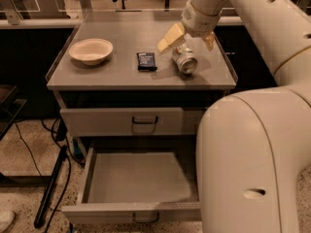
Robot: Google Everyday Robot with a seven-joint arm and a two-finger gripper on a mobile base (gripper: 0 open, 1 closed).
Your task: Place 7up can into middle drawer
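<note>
The 7up can (184, 61) lies on its side on the grey cabinet top (121, 76), towards the right, with its shiny round end facing me. My gripper (190, 41) is open just above and behind the can. One yellowish finger (169, 38) is to the can's left and the other (210, 40) to its right, and neither holds it. The middle drawer (141, 183) is pulled out below. Its shallow grey inside holds nothing, and its dark loop handle (146, 219) is at the front.
A cream bowl (91, 50) sits at the left of the cabinet top and a flat dark packet (146, 60) at the middle. The upper drawer front (133, 121) is shut. My large white arm (252, 144) fills the right side. Cables (48, 188) lie on the floor at the left.
</note>
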